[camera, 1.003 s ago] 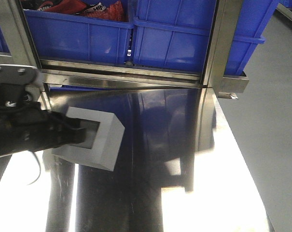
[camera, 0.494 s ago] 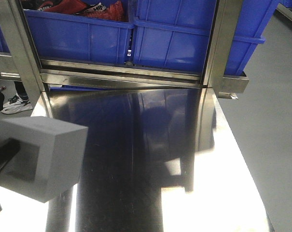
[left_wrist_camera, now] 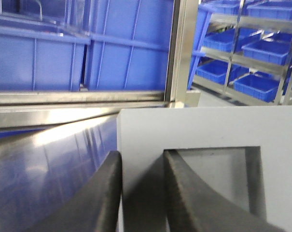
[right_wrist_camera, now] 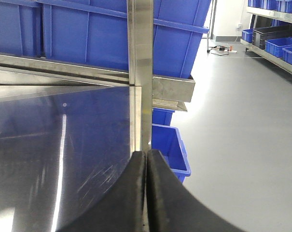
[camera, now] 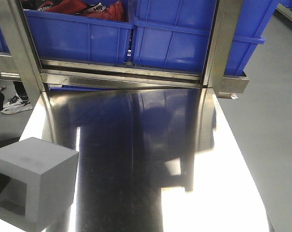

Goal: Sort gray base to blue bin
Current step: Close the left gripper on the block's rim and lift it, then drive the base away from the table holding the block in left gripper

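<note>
The gray base [camera: 37, 181] is a matte gray block with a square recess, at the lower left of the front view, over the steel table's front left corner. In the left wrist view my left gripper [left_wrist_camera: 142, 155] is shut on the gray base [left_wrist_camera: 203, 128]: one finger [left_wrist_camera: 100, 198] lies outside its wall, the other [left_wrist_camera: 199, 198] sits inside the recess. A large blue bin [camera: 177, 41] stands on the rack at the back. My right gripper [right_wrist_camera: 146, 154] is shut and empty, above the table's right edge.
A second blue bin [camera: 73, 36] holding red and black items stands left of the first. Steel rack posts [camera: 218, 48] rise at the table's far edge. The shiny steel table [camera: 150, 159] fills the middle. A small blue bin [right_wrist_camera: 171, 145] sits on the floor to the right.
The gray base has moved left and down toward the camera, from the table's left middle to the lower left corner. The dark left arm has moved almost out of the front view.
</note>
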Available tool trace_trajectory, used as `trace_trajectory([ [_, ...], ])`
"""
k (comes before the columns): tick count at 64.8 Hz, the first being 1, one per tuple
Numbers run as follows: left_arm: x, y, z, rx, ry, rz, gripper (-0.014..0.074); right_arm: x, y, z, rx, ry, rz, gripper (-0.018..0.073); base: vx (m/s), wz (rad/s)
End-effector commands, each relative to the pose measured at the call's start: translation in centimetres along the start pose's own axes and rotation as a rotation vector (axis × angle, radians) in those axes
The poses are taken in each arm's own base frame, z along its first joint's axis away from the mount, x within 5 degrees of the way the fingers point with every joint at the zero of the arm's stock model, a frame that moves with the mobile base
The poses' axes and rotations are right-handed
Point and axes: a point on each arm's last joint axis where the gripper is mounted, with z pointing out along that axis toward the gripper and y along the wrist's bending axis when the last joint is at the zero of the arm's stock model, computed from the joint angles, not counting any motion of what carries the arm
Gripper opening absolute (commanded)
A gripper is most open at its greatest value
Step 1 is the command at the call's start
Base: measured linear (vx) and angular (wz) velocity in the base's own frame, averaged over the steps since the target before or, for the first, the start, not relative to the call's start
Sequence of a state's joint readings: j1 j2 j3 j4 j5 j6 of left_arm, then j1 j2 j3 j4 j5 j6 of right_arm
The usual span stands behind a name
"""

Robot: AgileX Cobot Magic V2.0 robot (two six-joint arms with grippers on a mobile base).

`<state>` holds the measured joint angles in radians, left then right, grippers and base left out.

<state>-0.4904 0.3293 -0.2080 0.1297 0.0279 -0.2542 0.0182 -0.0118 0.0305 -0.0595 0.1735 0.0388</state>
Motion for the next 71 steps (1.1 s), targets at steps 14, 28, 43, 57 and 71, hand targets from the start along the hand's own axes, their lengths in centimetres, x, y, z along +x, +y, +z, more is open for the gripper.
trace_trajectory([
  [14, -1.90, -0.36, -0.12, 0.030, -0.120, -0.010, -0.0006, -0.25, 0.00, -0.01, 0.003, -0.071, -0.011, -0.0009, 0.00, 0.00],
  [28, -1.89, -0.36, -0.12, 0.029, -0.119, -0.010, -0.0006, -0.25, 0.00, -0.01, 0.003, -0.071, -0.011, -0.0009, 0.00, 0.00],
  [43, -1.89, -0.36, -0.12, 0.029, -0.119, -0.011, -0.0006, -0.25, 0.00, -0.01, 0.003, -0.071, -0.011, -0.0009, 0.00, 0.00],
  [57, -1.89, -0.36, -0.12, 0.029, -0.119, -0.011, -0.0006, -0.25, 0.00, -0.01, 0.003, -0.071, -0.011, -0.0009, 0.00, 0.00],
  [71, -1.89, -0.36, -0.12, 0.029, -0.119, -0.011, -0.0006, -0.25, 0.00, -0.01, 0.003, -0.071, -0.011, -0.0009, -0.01, -0.04],
])
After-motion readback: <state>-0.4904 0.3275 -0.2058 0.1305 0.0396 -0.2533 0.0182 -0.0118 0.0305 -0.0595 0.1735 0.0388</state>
